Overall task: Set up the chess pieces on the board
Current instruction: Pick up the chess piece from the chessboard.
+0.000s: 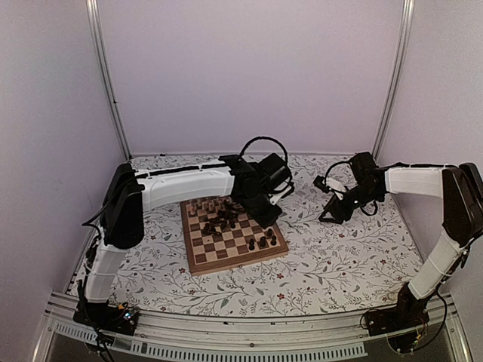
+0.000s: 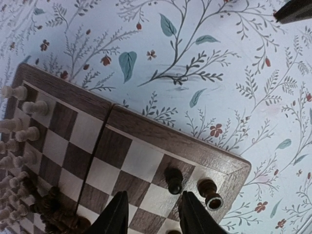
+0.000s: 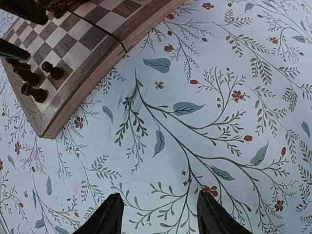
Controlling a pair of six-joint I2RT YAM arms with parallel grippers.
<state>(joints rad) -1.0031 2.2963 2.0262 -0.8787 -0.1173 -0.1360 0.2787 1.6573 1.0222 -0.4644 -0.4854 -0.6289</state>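
Standing dark pieces up along one side of the board [image 1: 240, 261] looks to be the step in hand. The board lies near the middle of the desk, a little toward its left and near edges. A few dark pieces [image 1: 263, 241] stand upright by the board's right rim. A dark heap [image 1: 225, 221] lies jumbled at its centre, and pale pieces [image 1: 205, 205] crowd the far left part.

The left arm [image 1: 189, 185] reaches over the board's far right corner. Its jaws are apart and hold nothing. One dark piece [image 2: 174, 179] stands just ahead of the gap, and another [image 2: 210, 193] sits on the corner square beside it. The right arm [image 1: 411, 181] hangs over bare cover toward the desk's right edge, well apart from the board, its jaws also apart and empty.

Much of the set is unsorted, so the task seems early to midway. The next move probably calls for lifting clear of the standing pieces, then picking one figure out of the heap without knocking its neighbours.

A floral cloth [image 1: 339, 264] covers the desk. Plain pale walls with metal uprights enclose it, and a metal rail runs along the near edge.
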